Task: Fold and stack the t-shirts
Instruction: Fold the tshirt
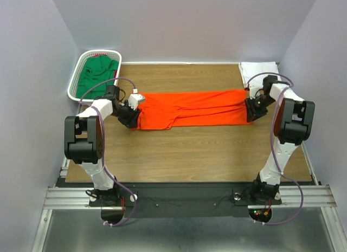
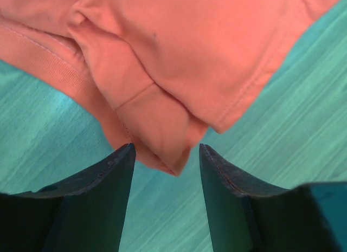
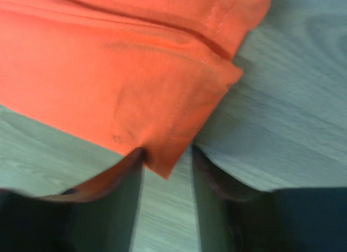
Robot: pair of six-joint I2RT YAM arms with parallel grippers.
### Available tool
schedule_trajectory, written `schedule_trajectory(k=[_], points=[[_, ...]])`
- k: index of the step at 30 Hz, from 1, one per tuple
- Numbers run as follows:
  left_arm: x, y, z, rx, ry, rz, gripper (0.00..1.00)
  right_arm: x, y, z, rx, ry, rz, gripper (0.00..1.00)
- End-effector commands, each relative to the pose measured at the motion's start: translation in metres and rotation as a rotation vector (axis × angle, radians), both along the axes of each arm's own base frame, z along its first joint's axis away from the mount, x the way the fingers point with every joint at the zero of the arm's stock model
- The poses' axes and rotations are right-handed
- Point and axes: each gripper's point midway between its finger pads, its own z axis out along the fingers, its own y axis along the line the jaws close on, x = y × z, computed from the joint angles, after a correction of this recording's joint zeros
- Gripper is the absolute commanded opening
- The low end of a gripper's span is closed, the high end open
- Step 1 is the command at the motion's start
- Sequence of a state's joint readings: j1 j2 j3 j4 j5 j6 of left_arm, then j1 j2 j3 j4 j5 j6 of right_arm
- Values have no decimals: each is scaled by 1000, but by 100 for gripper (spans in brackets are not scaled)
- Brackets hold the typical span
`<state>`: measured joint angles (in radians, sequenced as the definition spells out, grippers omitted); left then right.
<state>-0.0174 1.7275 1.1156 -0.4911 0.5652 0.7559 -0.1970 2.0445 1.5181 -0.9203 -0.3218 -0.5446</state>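
Wooden counter (image 1: 190, 154), orange-red t-shirt (image 1: 190, 111) stretched flat; left gripper (image 2: 166, 149) and right gripper (image 3: 167, 152) spread, its corners between their jaws: backing off may snag them.

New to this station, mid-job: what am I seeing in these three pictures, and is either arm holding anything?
Two white robot arms stand at the near edge of a wooden table; each ends in a two-finger gripper. The wide picture comes from a fixed camera above and behind them. The two close-ups come from cameras on the wrists, looking past each arm's own dark fingers. A bright orange-red cloth t-shirt lies folded into a long strip across the table. The left gripper is at one end, the right gripper at the other. Both stand open, a shirt corner between the fingers, nothing pinched. A dark green t-shirt sits in the white plastic mesh basket, and a white cloth lies at the far right corner.
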Motion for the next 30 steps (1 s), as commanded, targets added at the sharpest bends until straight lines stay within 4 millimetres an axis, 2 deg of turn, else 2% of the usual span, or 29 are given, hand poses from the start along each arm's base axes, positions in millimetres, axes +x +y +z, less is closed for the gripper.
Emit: schedule_trajectory(k=[1,2,3,6,7,12,15,17,18,19,20,22,24,25,27,28,30], points=[[1,1,-10,2,4,24,47,-4,1,-10,13,43,-37,39],[-1,1,-13,2,19,25,40,-6,0,-14,7,55,-36,34],[-6,1,-17,0,35,23,25,-9,-2,-17,-10,65,-35,23],[-17,0,-20,2,59,19,3,-16,-6,-17,-37,74,-29,4],[-22,1,-20,4,65,16,0,-17,-7,-15,-44,71,-29,1],[-52,5,-19,25,106,10,0,-29,-20,-4,-120,56,3,1],[-59,7,-9,40,84,6,0,-40,-27,-3,-159,63,25,0],[-59,8,4,43,50,10,22,-38,-29,9,-176,30,36,25],[-57,7,12,39,20,-5,37,-36,-29,17,-178,9,36,36],[-56,6,21,34,-3,-12,41,-32,-28,25,-173,-15,33,46],[-59,3,34,18,-31,-26,43,-23,-23,47,-149,-70,28,48],[-60,-1,56,2,-95,-64,47,-14,-15,72,-108,-126,17,52],[-69,-6,65,-25,-98,-97,48,-6,9,108,9,-196,17,51],[-75,-11,64,-32,-93,-117,50,-6,20,116,54,-207,22,51],[-83,-17,62,-35,-89,-153,50,-9,62,134,195,-223,44,50],[-93,-26,53,-37,-64,-188,50,-15,79,132,248,-204,50,48],[-97,-34,44,-38,-46,-194,50,-23,133,136,389,-167,80,46]])
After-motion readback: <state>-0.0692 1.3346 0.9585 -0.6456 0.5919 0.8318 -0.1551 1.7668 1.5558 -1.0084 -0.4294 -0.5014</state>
